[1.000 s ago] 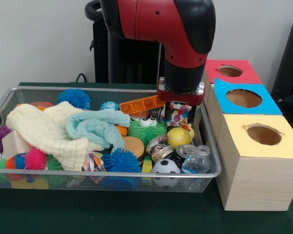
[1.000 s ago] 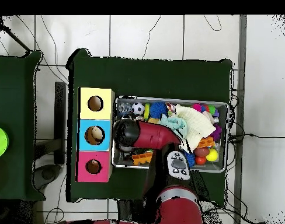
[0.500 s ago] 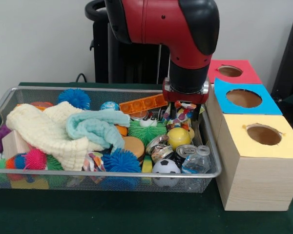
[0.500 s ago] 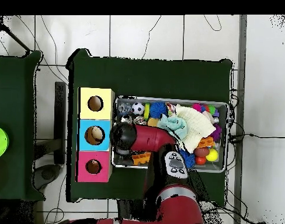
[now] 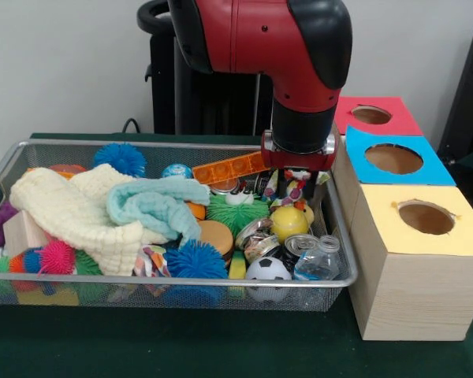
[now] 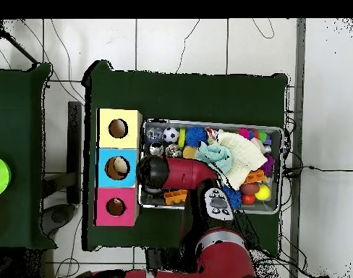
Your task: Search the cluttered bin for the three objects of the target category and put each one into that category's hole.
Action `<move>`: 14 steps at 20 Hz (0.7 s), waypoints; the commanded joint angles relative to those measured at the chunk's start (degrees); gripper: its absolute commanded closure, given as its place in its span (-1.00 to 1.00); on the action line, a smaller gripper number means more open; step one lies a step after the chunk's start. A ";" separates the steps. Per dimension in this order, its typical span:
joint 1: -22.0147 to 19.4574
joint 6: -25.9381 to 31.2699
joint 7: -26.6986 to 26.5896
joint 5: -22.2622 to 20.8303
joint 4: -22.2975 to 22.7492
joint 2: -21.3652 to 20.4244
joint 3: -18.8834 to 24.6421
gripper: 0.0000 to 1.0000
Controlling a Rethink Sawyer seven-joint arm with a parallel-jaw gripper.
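Claw [image 5: 297, 183] down at a multicoloured toy [image 5: 294, 186] in the cluttered bin [image 5: 340, 228] beside the three-holed box [image 5: 414, 291]; delivery to a hole remains.

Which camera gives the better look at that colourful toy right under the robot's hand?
The front view: the multicoloured toy shows just below the gripper, above the yellow ball. Whether the jaws grip it cannot be told. In the overhead view the red arm covers that spot, hiding the toy completely.
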 commanded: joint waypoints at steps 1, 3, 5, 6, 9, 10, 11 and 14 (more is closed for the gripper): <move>-1.17 -2.43 1.88 -2.89 1.83 2.10 3.90 1.00; -1.05 -2.22 1.57 -3.34 1.75 1.87 3.75 1.00; -0.58 -1.55 2.63 -3.19 1.30 1.55 3.02 1.00; -0.33 -1.07 3.16 -3.06 1.00 1.42 2.60 1.00; 0.11 1.57 3.24 -2.99 -0.47 1.29 1.70 1.00; 0.15 2.36 3.15 -2.99 -0.82 1.17 1.45 1.00; 0.09 2.71 3.03 -2.97 -1.19 1.01 1.35 1.00; -0.67 3.98 2.12 -2.73 -2.08 -0.63 1.58 1.00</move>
